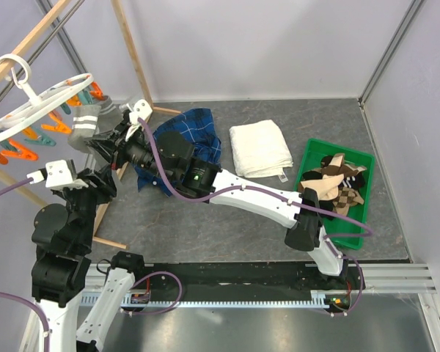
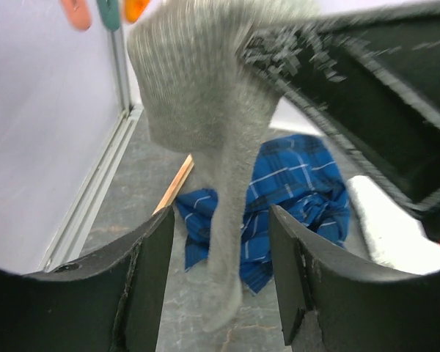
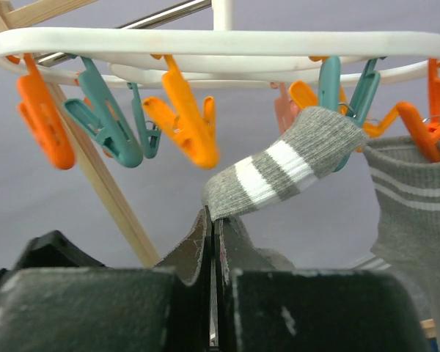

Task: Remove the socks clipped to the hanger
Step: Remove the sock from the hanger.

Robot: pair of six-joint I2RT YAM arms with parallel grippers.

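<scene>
The white round hanger [image 3: 205, 44] carries orange and teal pins and hangs from a wooden pole at the upper left [image 1: 37, 110]. A grey sock with white stripes [image 3: 279, 169] is held by a teal pin. It stretches down to my right gripper [image 3: 214, 216], which is shut on it below the stripes. A second grey sock [image 3: 411, 220] hangs from an orange pin to its right. In the left wrist view a grey sock [image 2: 205, 110] dangles between the fingers of my open left gripper [image 2: 220, 220], untouched by either finger. From above, both grippers [image 1: 106, 172] [image 1: 99, 139] sit just under the hanger.
A blue plaid shirt [image 1: 198, 136] lies on the floor below the socks, next to a folded white towel [image 1: 260, 147]. A green bin [image 1: 359, 224] at the right holds several checkered and dark socks. Wooden rack poles [image 1: 132, 51] stand at the left.
</scene>
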